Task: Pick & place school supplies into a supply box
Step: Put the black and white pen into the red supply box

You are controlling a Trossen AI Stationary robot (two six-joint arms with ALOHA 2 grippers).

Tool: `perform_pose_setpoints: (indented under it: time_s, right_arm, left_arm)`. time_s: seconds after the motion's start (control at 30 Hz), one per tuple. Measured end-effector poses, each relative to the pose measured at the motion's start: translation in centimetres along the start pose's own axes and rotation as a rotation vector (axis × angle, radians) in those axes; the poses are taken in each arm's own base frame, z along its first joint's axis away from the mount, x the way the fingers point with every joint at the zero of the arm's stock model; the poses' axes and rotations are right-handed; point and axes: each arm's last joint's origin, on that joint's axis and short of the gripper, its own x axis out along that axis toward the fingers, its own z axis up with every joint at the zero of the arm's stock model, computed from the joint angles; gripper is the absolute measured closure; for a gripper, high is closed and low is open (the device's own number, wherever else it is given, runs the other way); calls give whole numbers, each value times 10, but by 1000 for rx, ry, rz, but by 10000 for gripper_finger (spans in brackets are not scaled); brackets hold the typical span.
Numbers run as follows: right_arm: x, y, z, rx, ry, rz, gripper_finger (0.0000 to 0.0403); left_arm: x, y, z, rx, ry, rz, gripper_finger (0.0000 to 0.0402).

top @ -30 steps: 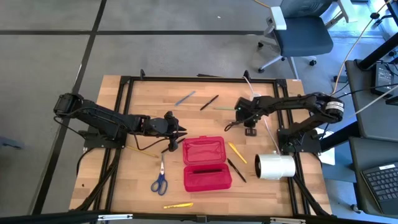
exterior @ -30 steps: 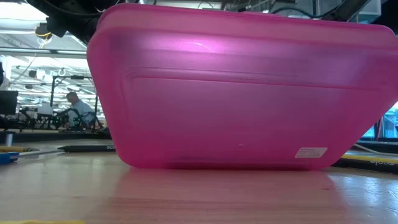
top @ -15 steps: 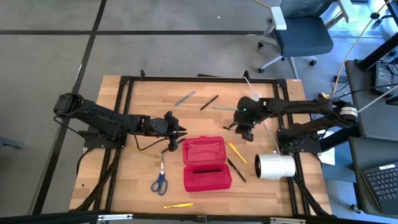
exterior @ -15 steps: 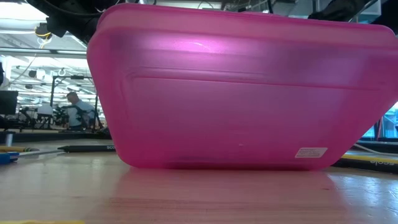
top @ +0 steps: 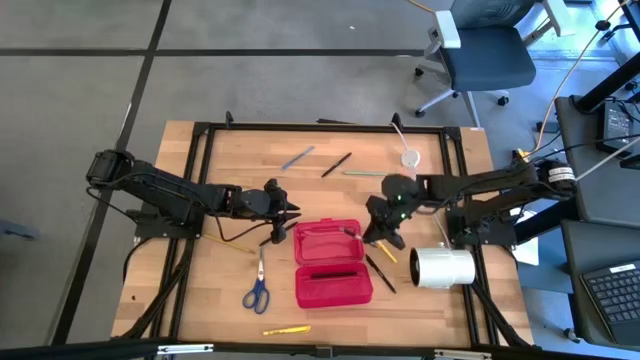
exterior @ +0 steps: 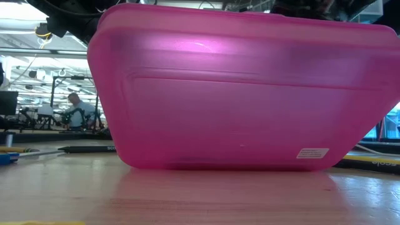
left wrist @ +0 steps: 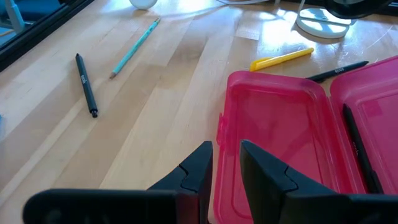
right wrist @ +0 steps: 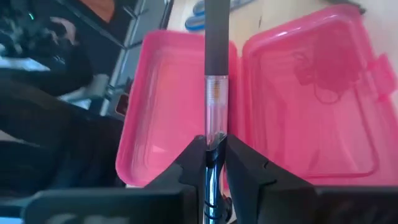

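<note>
Pen (right wrist: 216, 68), clamped in right gripper's (right wrist: 215, 151) fingers, points lengthwise across open supply box (right wrist: 298, 99).

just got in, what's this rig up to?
It's filling the open red supply box with school supplies. The right claw is shut on a dark pen and holds it over the box. The left claw waits beside the box's other end, holding nothing. One black pen already lies inside; the scissors and several pens are on the table.
</note>
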Motion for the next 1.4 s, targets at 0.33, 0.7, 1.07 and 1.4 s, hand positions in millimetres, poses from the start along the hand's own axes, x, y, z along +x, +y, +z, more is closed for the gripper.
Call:
perform_pose_setpoints:
  time_s: [0.33,0.7,1.07,1.4]
  right_arm:
    - [43,16,3,31,117,-35,348]
    - [85,29,26,38,392,-64,348]
    - [122,20,25,99,520,-51,348]
    - [145,8,18,117,535,-3,348]
  left_arm:
    - [0,0,0,0,0,0,327]
    - [0,0,0,0,0,0,327]
    - [0,0,0,1,4,1,327]
    - [0,1,-2,6,23,6,327]
